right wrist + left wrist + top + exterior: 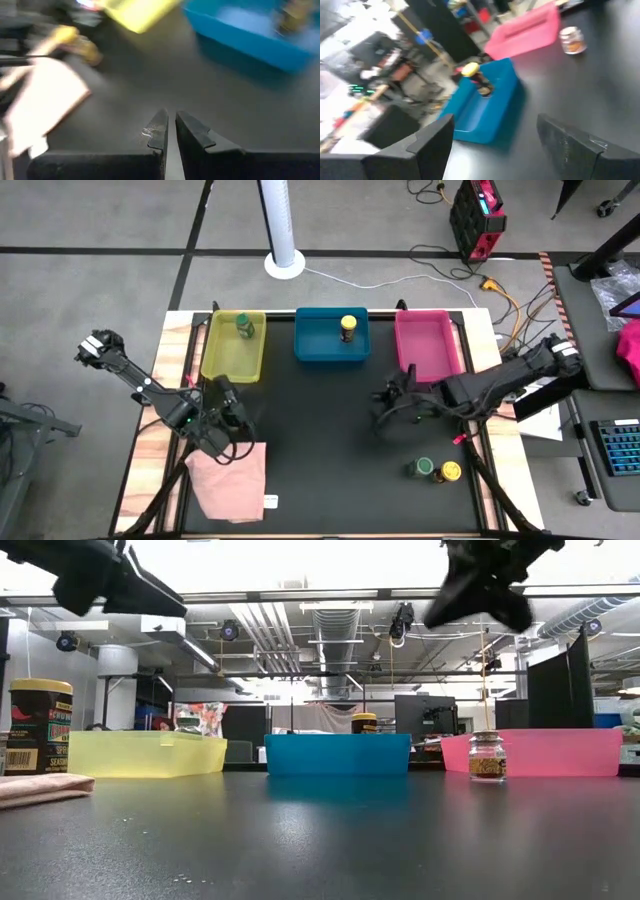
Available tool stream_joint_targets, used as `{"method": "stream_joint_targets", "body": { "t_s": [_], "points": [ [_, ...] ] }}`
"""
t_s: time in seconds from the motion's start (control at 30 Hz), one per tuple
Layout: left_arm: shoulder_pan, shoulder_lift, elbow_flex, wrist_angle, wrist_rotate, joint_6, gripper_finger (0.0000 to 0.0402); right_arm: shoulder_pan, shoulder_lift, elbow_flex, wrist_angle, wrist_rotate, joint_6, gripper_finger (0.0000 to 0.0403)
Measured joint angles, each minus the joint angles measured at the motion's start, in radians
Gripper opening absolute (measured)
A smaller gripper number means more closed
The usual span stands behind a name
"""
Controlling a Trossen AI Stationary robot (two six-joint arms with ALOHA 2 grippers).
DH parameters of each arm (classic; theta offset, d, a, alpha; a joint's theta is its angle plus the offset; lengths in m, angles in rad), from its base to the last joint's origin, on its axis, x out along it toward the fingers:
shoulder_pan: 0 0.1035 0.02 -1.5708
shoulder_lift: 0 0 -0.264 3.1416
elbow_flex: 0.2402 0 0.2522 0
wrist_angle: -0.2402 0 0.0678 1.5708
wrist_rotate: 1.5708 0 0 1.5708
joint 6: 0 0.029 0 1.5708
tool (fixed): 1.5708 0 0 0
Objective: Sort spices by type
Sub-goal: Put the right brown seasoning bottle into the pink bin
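Small spice jars are spread about. A green-lidded jar (243, 327) stands in the yellow bin and a yellow-lidded jar (348, 328) in the blue bin. A green-lidded jar (424, 468) and a yellow-lidded jar (450, 471) stand together on the mat near its right edge. A pale-lidded jar (487, 755) stands in front of the pink bin. A yellow-lidded jar (40, 725) stands by the pink cloth. My left gripper (228, 425) hovers open and empty above the cloth's far edge. My right gripper (385, 408) is shut and empty, raised over the mat before the pink bin.
The yellow bin (212, 350), blue bin (305, 350) and pink bin (425, 355) line the mat's far edge. A pink cloth (230, 480) lies at the near left. Cables and a white pole base lie on the floor beyond the table. Bare mat spans the middle.
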Motion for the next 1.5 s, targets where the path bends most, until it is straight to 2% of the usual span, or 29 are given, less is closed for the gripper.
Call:
{"method": "stream_joint_targets", "body": {
  "t_s": [0.1,0.17,0.3,0.37,0.47,0.57,0.77,1.07,1.17,1.33,1.5],
  "points": [
    [0.000,0.000,0.000,-0.001,-0.064,0.031,0.0268,-0.022,0.041,0.111,-0.303,-0.011,0.174,0.0027],
    [0.001,0.000,0.000,-0.004,-0.080,0.048,0.0268,-0.040,0.070,0.171,-0.476,-0.060,0.250,0.0027],
    [0.005,0.000,-0.001,-0.002,-0.085,0.096,0.0268,-0.083,0.113,0.237,-0.628,-0.201,0.304,0.0027],
    [0.009,0.000,-0.001,-0.002,-0.121,0.111,0.0268,-0.102,0.127,0.247,-0.626,-0.264,0.304,0.0027],
    [0.010,0.000,-0.001,-0.008,-0.242,0.112,0.0268,-0.128,0.145,0.250,-0.629,-0.323,0.303,0.0027],
    [0.010,0.000,-0.001,-0.015,-0.325,0.108,0.0268,-0.155,0.164,0.248,-0.635,-0.353,0.295,0.0028],
    [0.016,0.000,-0.001,-0.023,-0.323,0.098,0.0268,-0.217,0.193,0.246,-0.637,-0.370,0.284,0.0065],
    [0.017,0.000,-0.012,-0.024,-0.325,0.060,0.0268,-0.276,0.199,0.246,-0.637,-0.386,0.222,0.0197],
    [0.017,0.000,-0.014,-0.024,-0.325,0.049,0.0268,-0.280,0.224,0.246,-0.636,-0.392,0.208,0.0229],
    [0.016,0.000,-0.014,-0.024,-0.323,0.029,0.0268,-0.279,0.275,0.246,-0.635,-0.396,0.198,0.0262],
    [0.016,0.000,-0.014,-0.024,-0.322,0.024,0.0268,-0.295,0.317,0.246,-0.635,-0.397,0.164,0.0271]
  ]
}}
